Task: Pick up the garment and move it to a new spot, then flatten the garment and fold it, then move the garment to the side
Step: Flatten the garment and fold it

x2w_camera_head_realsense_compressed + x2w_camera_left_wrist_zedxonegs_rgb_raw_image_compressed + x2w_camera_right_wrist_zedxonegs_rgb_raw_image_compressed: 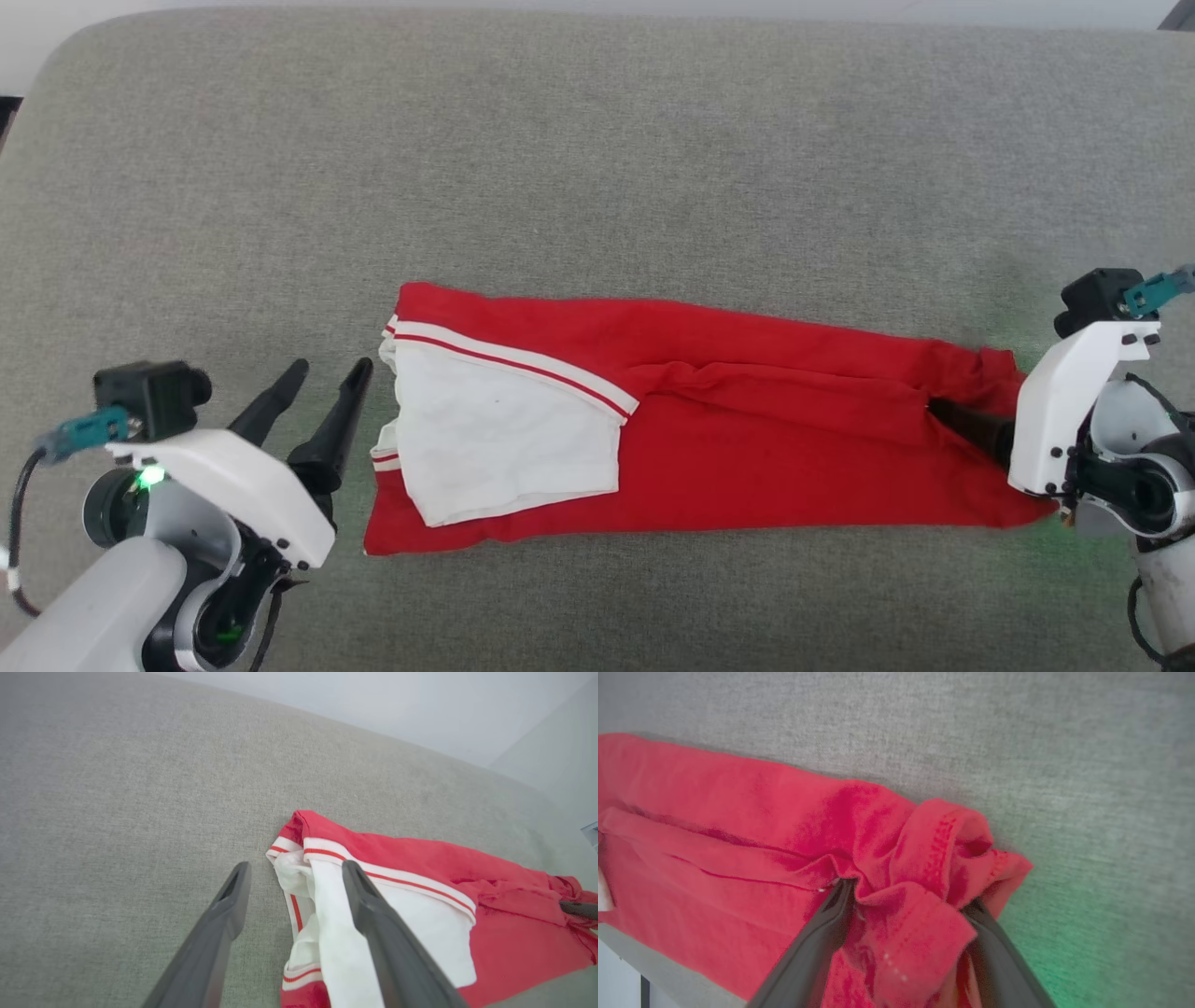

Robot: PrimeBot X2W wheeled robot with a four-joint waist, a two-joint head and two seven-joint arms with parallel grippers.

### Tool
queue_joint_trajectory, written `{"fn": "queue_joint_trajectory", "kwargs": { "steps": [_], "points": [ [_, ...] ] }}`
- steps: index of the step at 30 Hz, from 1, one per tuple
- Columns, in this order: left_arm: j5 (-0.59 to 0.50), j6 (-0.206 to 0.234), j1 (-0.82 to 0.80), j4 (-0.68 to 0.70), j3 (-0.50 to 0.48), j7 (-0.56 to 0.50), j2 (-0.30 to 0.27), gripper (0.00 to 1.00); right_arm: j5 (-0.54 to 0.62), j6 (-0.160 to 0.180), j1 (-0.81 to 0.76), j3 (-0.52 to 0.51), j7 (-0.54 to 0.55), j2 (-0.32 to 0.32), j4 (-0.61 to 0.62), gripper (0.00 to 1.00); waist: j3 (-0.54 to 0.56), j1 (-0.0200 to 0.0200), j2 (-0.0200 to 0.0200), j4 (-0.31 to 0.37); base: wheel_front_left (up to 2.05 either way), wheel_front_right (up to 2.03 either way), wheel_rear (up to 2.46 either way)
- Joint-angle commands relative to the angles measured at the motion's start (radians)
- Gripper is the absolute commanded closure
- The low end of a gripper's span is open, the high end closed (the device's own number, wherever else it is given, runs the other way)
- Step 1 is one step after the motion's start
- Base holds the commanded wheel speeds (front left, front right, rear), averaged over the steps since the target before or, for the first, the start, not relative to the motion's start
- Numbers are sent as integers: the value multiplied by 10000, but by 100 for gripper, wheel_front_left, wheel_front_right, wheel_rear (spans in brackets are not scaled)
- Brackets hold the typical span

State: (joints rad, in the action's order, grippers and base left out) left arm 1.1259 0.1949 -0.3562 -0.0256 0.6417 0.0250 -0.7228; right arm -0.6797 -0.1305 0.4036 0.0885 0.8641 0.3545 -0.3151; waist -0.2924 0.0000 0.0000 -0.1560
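While both sets of jaws stand wide apart, the left gripper (330, 369) hangs empty just left of the garment (747, 448). The right gripper (908, 893) straddles its bunched right hem without pinching it. Folded long on the grey cushion (597, 168), it looks light and limp, probably best pinched at 2 corners.

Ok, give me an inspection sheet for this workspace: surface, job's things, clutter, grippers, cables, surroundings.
Surface: grey fabric cushion, flat.
Job's things: garment folded into a long red strip, white sleeve on top at its left end, right end bunched.
Clutter: nothing seen.
Grippers: left gripper open, beside the sleeve end; right gripper open, bunched cloth between its fingers.
Cables: teal-plugged lead at the left wrist camera; another at the right.
Surroundings: pale wall beyond the cushion.
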Motion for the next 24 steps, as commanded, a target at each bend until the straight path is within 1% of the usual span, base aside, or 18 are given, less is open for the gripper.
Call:
{"fn": "queue_joint_trajectory", "kwargs": {
  "steps": [1, 5, 9, 12, 14, 15, 17, 21, 22, 24],
  "points": [
    [-73, -166, 169, -80, -82, 367, 120, 0, -270, -4, -196, 460, 38, -395, -374, 100, 10, 0, 0, -35, 0, 0, 0],
    [-388, -540, 513, -571, -260, 1582, 237, 0, -677, 0, 89, 655, -360, -27, -464, 100, 81, 0, 0, -18, 0, 0, 0],
    [-554, -874, 988, -1003, -682, 2265, 546, 0, -1026, 8, 250, 472, -727, 561, -333, 100, 211, 0, 0, 119, 0, 0, 0],
    [-945, -1062, 1435, -1208, -1330, 2407, 846, 0, -1203, 10, 173, 175, -913, 970, -284, 100, 326, 0, 0, 255, 0, 0, 0],
    [-1594, -1189, 1687, -1134, -2063, 2404, 1123, 0, -1200, 10, 94, -38, -977, 1227, -284, 100, 396, 0, 0, 340, 0, 0, 0],
    [-1751, -1295, 1961, -1124, -2359, 2405, 1382, 0, -1214, 10, 55, -170, -1015, 1352, -292, 100, 426, 0, 0, 379, 0, 0, 0],
    [-2399, -1493, 2345, -1087, -2967, 2402, 1690, 0, -1154, 10, -43, -503, -1048, 1685, -347, 100, 483, 0, 0, 448, 0, 0, 0],
    [-3235, -2056, 2879, -1013, -3953, 2405, 2428, 0, -883, 10, -117, -1136, -1191, 2270, -590, 100, 552, 0, 0, 557, 0, 0, 0],
    [-3235, -2056, 2879, -1013, -3953, 2405, 2428, 0, -883, 10, -117, -1136, -1191, 2270, -590, 100, 552, 0, 0, 557, 0, 0, 0],
    [-3651, -2308, 3093, -1049, -4368, 2406, 2736, 0, -591, 10, -63, -1479, -1260, 2573, -877, 100, 564, 0, 0, 598, 0, 0, 0]
  ]
}}
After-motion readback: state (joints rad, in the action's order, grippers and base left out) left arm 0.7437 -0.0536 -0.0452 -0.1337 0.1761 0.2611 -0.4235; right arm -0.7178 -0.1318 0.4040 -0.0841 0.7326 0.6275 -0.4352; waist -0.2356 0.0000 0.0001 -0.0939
